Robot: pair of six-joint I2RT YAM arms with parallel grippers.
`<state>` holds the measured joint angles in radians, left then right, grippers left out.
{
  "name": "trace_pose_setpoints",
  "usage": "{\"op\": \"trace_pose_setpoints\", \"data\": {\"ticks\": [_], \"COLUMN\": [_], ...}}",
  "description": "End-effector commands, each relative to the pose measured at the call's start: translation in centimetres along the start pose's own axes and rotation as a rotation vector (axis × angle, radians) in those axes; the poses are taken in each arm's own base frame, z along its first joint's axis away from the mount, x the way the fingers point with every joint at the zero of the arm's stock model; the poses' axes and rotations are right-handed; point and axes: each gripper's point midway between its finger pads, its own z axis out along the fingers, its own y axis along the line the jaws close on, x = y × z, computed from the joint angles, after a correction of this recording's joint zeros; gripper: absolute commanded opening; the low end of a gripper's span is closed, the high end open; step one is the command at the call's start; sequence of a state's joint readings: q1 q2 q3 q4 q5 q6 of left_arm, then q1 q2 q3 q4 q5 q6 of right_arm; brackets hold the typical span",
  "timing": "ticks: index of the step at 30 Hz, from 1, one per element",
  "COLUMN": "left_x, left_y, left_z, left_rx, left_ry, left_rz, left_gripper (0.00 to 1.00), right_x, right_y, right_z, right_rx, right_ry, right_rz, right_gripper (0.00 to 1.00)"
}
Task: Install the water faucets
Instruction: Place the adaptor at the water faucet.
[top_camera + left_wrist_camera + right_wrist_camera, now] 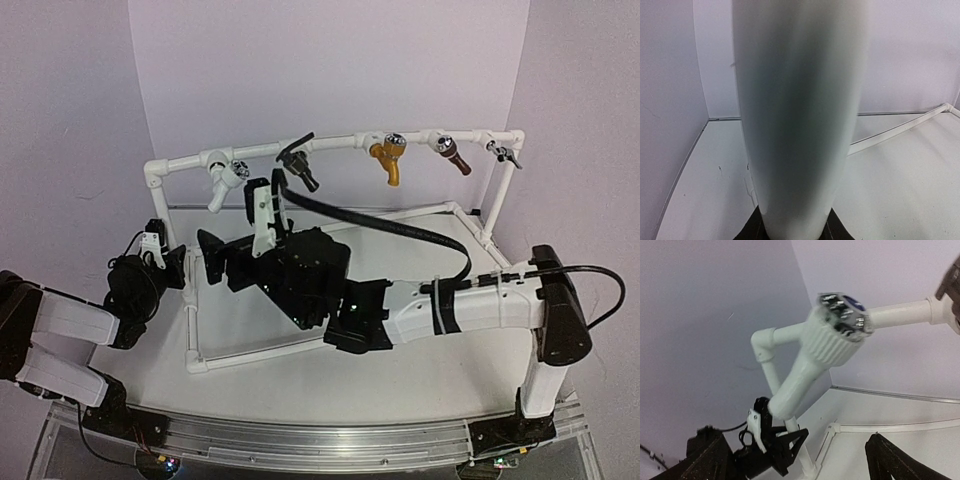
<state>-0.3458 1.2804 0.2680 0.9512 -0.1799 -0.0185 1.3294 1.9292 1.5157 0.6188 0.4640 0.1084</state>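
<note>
The white faucet (224, 176) hangs on the top rail of a white pipe frame (330, 145); its ribbed body and chrome knob end fill the right wrist view (826, 347). The black faucet (298, 164) with its thin lever sits on the same rail just to the right. My right gripper (208, 260) is below and in front of the white faucet, open, its fingers (887, 460) wide apart with nothing between them. My left gripper (170, 268) is shut on the frame's upright left post (797, 125), which also shows in the right wrist view (774, 447).
Further right on the rail hang a gold-yellow tap (388, 160), a brown tap (453, 156) and a small grey one (506, 152). The frame's base pipes (260, 352) lie on the table. Purple walls close in behind and at both sides.
</note>
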Motion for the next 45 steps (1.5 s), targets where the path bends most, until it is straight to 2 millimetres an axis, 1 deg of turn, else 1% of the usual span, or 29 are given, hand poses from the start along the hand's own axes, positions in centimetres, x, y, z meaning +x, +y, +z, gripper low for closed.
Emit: {"op": "trace_pose_setpoints", "data": {"ticks": [1,3,6,10,12,14,20,22,24,29,32,35,36,38,40,42,45], "left_x": [-1.5,-1.5,-1.5,-1.5,-1.5,-1.5,-1.6,-1.5,-1.5,-1.6,-1.6,-1.7,-1.6,-1.6,-1.6,-1.6,-1.5], "left_y": [-3.5,-3.5,-3.5,-3.6,-3.6,-3.6,-3.5,-3.6,-3.5,-3.5,-3.5,-3.5,-3.5,-3.6,-3.6,-3.6,-3.6], "left_z": [0.3,0.2,0.3,0.3,0.3,0.2,0.2,0.2,0.2,0.2,0.2,0.2,0.2,0.2,0.3,0.3,0.3], "left_rx": [0.16,0.16,0.162,0.163,0.164,0.165,0.163,0.164,0.163,0.162,0.162,0.162,0.162,0.163,0.164,0.164,0.166], "left_ry": [-0.026,-0.026,-0.025,-0.025,-0.026,-0.026,-0.027,-0.027,-0.027,-0.029,-0.029,-0.031,-0.029,-0.027,-0.027,-0.027,-0.025], "left_rz": [-0.038,-0.038,-0.037,-0.036,-0.036,-0.037,-0.037,-0.035,-0.035,-0.035,-0.036,-0.036,-0.035,-0.034,-0.034,-0.034,-0.033], "left_gripper": [0.0,0.0,0.0,0.0,0.0,0.0,0.0,0.0,0.0,0.0,0.0,0.0,0.0,0.0,0.0,0.0,0.0], "right_x": [-1.2,-0.8,0.1,1.9,2.1,1.5,-0.6,-1.4,-1.9,-3.1,-4.1,-4.5,-5.1,-4.9,-5.2,-4.9,-4.8], "right_y": [1.3,1.7,2.2,0.4,0.1,0.2,1.4,1.9,1.9,1.3,0.3,-0.8,-1.0,-1.4,-1.8,-2.1,-2.4], "right_z": [-2.6,-3.4,-4.2,-3.2,-2.5,-2.0,-0.8,0.0,0.9,3.4,4.8,6.2,6.4,7.1,7.5,7.8,8.1], "right_rx": [-0.121,-0.13,-0.127,-0.046,-0.026,-0.019,0.014,0.031,0.055,0.123,0.175,0.221,0.239,0.256,0.284,0.303,0.339], "right_ry": [0.101,0.137,0.172,0.249,0.25,0.232,0.131,0.103,0.093,0.076,0.082,0.094,0.087,0.093,0.093,0.093,0.079], "right_rz": [-0.414,-0.66,-1.101,-1.618,-1.752,-1.834,-1.961,-1.969,-1.98,-1.989,-1.977,-1.958,-1.943,-1.929,-1.912,-1.893,-1.837], "right_gripper": [0.98,0.98,0.96,0.93,0.92,0.9,0.9,0.9,0.9,0.89,0.89,0.88,0.88,0.85,0.77,0.69,0.61]}}
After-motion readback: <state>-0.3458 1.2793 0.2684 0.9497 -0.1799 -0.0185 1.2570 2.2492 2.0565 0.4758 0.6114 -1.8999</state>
